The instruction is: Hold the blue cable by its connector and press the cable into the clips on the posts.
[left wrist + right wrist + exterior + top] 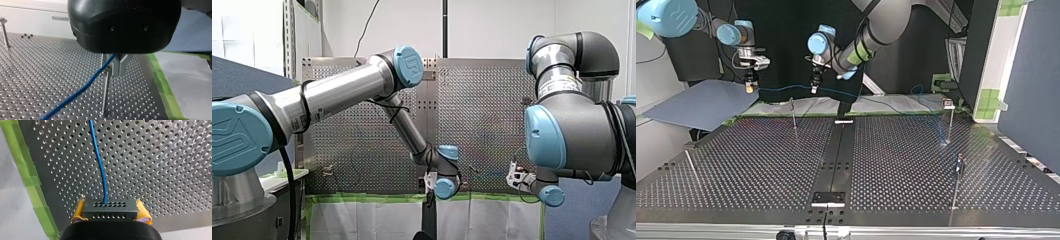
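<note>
**A:** How far along was the job on the big grey metal table full of holes?

**B:** Hardly started, I think. The long thin blue cable hung in the air over the table's edge nearest the arms. It was just above a thin metal post, not pushed into its clip.

**A:** Who held it?

**B:** My right gripper, with yellow pads, was clamped on the small dark block connector. The cable passed my black left gripper. I could not tell if that one squeezed it.

**A:** How did the cable look?

**B:** Smooth and bendy, nearly straight between the two.
</note>
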Controlling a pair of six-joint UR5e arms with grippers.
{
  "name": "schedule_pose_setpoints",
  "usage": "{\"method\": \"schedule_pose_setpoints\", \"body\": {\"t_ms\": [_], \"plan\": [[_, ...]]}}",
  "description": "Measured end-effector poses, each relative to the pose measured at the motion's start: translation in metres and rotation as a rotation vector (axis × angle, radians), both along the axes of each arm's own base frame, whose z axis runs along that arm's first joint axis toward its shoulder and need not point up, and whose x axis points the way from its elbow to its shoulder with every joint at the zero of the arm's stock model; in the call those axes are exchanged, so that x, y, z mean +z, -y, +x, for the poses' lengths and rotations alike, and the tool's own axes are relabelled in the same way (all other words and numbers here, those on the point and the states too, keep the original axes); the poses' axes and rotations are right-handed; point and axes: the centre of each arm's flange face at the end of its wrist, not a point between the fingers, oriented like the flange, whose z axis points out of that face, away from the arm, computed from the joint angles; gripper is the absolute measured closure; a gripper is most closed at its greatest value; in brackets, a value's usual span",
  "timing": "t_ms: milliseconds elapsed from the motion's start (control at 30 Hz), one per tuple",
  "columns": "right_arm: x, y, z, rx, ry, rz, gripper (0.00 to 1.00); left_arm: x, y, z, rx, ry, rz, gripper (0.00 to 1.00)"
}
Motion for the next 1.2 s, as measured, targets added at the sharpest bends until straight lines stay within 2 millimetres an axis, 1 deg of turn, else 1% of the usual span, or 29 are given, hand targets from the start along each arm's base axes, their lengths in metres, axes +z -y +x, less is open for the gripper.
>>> {"method": "schedule_pose_setpoints", "body": {"t_ms": [333,433,533,700,900,967,1067,1200], "plan": [[0.002,0.008,0.001,0.059,0.0,-0.011,1.0,0.004,0.006,0.002,-0.024,0.006,-0.009,1.0],[0.003,0.011,-0.001,0.058,-0.001,-0.016,1.0,0.001,0.01,0.001,-0.044,0.002,-0.02,1.0],[0.002,0.011,-0.003,0.055,-0.005,-0.018,1.0,-0.007,0.014,0.0,-0.058,-0.01,-0.03,1.0],[0.0,0.011,-0.005,0.059,-0.014,-0.02,1.0,-0.027,0.02,0.0,-0.086,-0.052,-0.039,1.0],[-0.01,0.009,-0.006,0.065,-0.023,-0.008,1.0,-0.049,0.021,0.001,-0.083,-0.089,-0.017,1.0],[-0.012,0.009,-0.006,0.067,-0.029,-0.007,1.0,-0.054,0.022,0.002,-0.079,-0.098,-0.016,1.0],[-0.013,0.011,-0.005,0.071,-0.034,-0.007,1.0,-0.051,0.027,0.008,-0.076,-0.095,-0.03,1.0],[-0.013,0.013,-0.001,0.088,-0.045,-0.015,1.0,-0.042,0.036,0.016,-0.075,-0.085,-0.048,1.0]]}}
